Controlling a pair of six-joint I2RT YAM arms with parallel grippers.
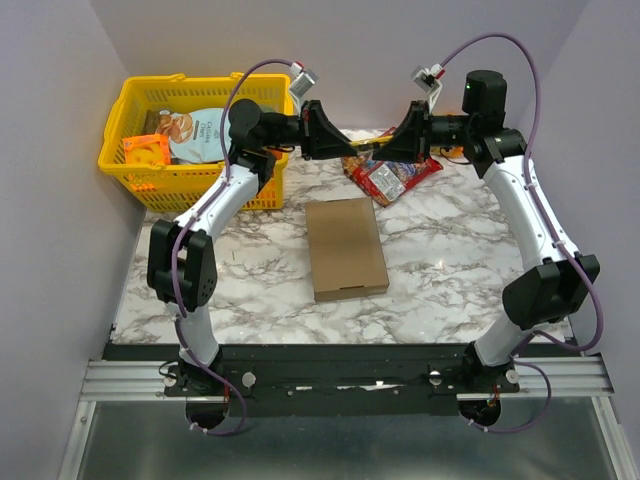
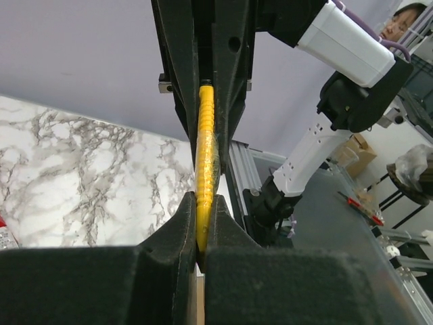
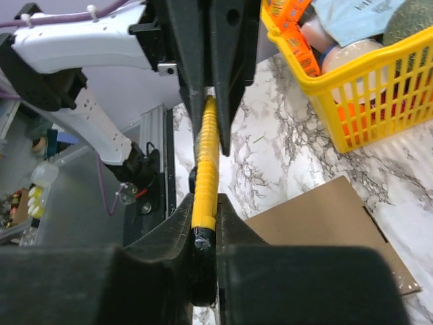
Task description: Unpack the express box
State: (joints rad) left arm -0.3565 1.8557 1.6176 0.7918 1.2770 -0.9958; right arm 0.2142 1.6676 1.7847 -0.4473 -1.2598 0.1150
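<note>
The express box [image 1: 346,248] lies flat and closed on the marble table, a plain brown cardboard mailer; its corner also shows in the right wrist view [image 3: 331,223]. Behind it, above the table, both grippers meet tip to tip. A slim yellow ribbed tool [image 1: 361,146] with a black end spans between them. My left gripper [image 1: 337,141] is shut on one end of the yellow tool [image 2: 206,156], fingers pinching it [image 2: 201,203]. My right gripper [image 1: 388,148] is shut on the tool's black-tipped end [image 3: 206,162], jaws pressed against it [image 3: 204,213].
A yellow plastic basket [image 1: 134,172] with several packaged goods stands at the back left, also seen in the right wrist view [image 3: 352,108]. A red snack packet [image 1: 398,180] lies at the back behind the box. Purple walls close in the table on three sides.
</note>
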